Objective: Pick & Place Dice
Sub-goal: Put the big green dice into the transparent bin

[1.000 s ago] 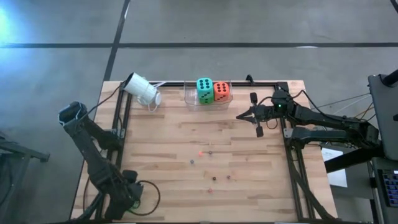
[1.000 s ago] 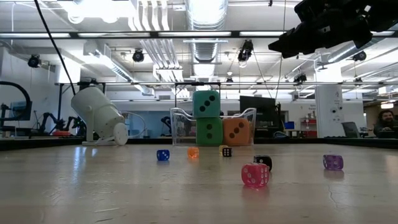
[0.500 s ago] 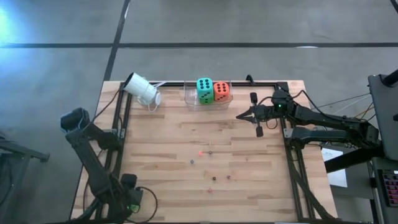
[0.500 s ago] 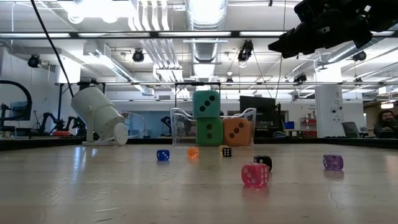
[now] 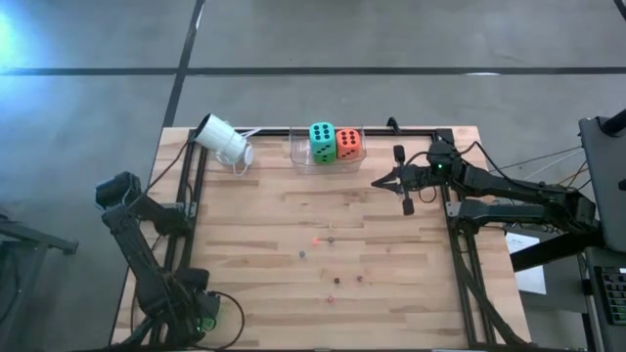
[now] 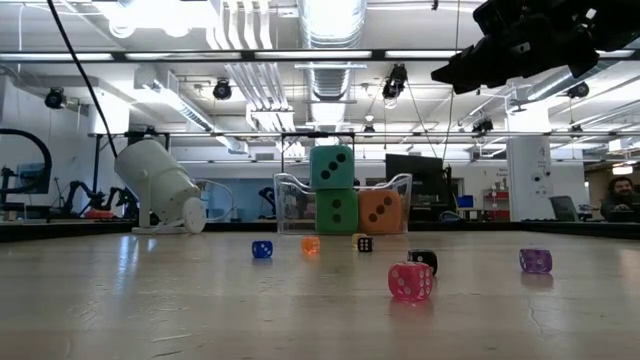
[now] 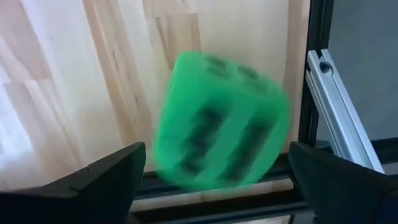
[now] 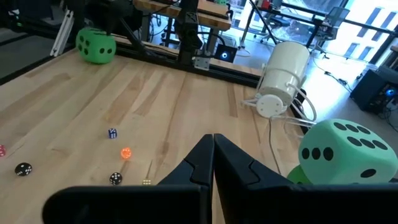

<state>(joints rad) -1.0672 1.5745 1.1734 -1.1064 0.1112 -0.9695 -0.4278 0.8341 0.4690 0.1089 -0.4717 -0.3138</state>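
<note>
Table [image 5: 391, 235] is pale wood planks with a black frame; the low view looks past it into a lab with ceiling ducts. Left arm sits folded at the near-left corner, its left end effector [image 7: 211, 180] spread wide and holding nothing, a blurred green die [image 7: 221, 121] just ahead by the frame rail. Right end effector [image 5: 405, 182] hovers closed and empty near the clear tray [image 5: 299, 153]. Tray holds a teal die [image 5: 321, 140] stacked on a mostly hidden green one, beside an orange-red die [image 5: 348, 143]. White cup [image 5: 224, 140] lies tipped. Tiny dice [image 6: 410, 281] scattered mid-table.
</note>
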